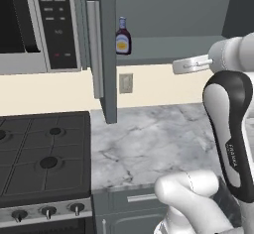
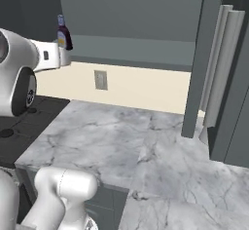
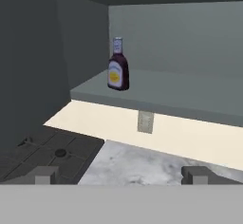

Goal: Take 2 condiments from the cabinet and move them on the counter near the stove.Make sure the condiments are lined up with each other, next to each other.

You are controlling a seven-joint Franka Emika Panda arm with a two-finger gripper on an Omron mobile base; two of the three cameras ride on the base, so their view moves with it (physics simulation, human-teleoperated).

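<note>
The cabinet point(image 1: 163, 15) hangs open above the scene, its door point(image 1: 106, 49) swung out edge-on toward the cameras, and its grey inner shelf point(image 3: 180, 95) runs across the hand view. Below it lies the marble desk point(image 1: 154, 144), bare of condiments, with the stove point(image 1: 44, 153) touching its left edge. A wall outlet point(image 1: 126, 83) sits on the cream wall between shelf and desk.

On the shelf stands the dark brown bottle point(image 3: 117, 65), upright, near the shelf's left end and close to its front lip. Its long axis is vertical, narrow neck on top, yellow label facing outward. The squat yellow jar cannot be made out in these pictures.

The tool point(image 3: 121, 174) hangs in the air in front of the cabinet, above the desk and higher than the shelf, well apart from the bottle. Its two fingertips point(image 3: 45, 175) stand spread as wide as they go, with nothing between them.

The relation that matters: from the tool, the bottle lies ahead, at about the same height, and about centred between the fingers, perhaps slightly left. As I judge it, the coming move is a straight advance into the cabinet at bottle-body height, so the wide fingers pass on either side of the upright body. The shelf's front lip is the edge to clear on the way in.
</note>
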